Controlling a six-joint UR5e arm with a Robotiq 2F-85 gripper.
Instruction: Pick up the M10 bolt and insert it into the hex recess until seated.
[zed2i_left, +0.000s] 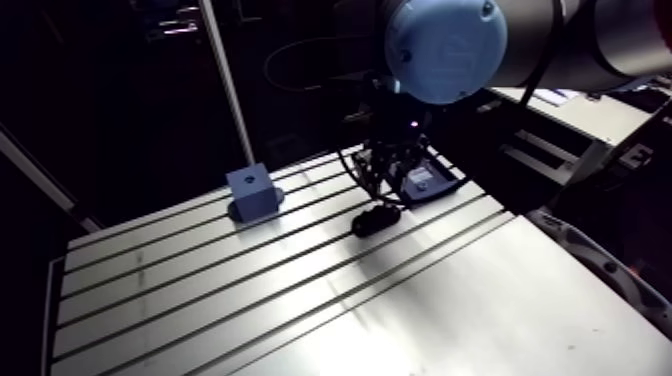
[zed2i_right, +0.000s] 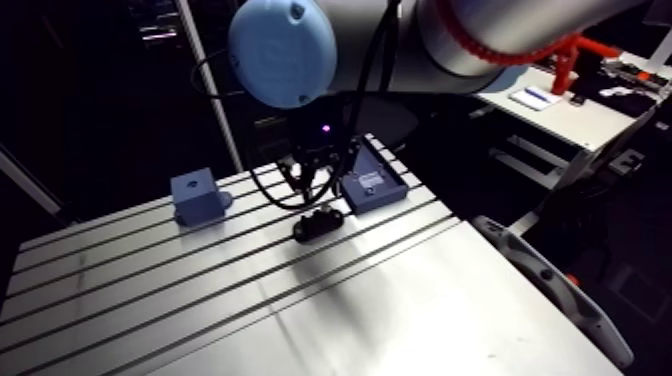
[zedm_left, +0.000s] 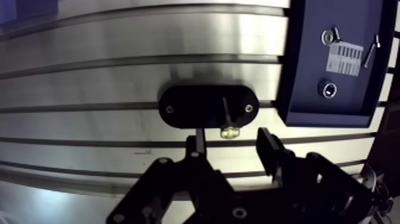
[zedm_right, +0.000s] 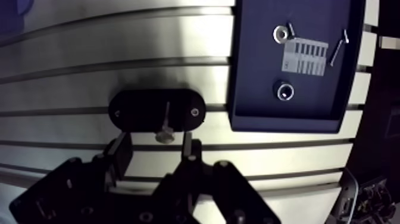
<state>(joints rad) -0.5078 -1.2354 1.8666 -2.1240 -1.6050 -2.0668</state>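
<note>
Gripper (zedm_left: 231, 146) hangs low over the table (zedm_left: 119, 42), fingers spread wide and nothing between them. The bolt (zedm_left: 227, 122) stands upright in a black oval holder (zedm_left: 190, 107), shank down, head raised above it and sitting just ahead of the gap between the fingertips. Lined up nicely.

The job now, as I read it, is the grasp: come down straight, keep the head centred so both pads meet it together, and close on the head or just below it, not on the holder's edge. An uneven pinch could tilt the bolt. The tray (zedm_left: 309, 36) of small hardware sits just beside, so no sideways drift. The block (zed2i_left: 252, 188), likely the insertion target, stands well apart.
</note>
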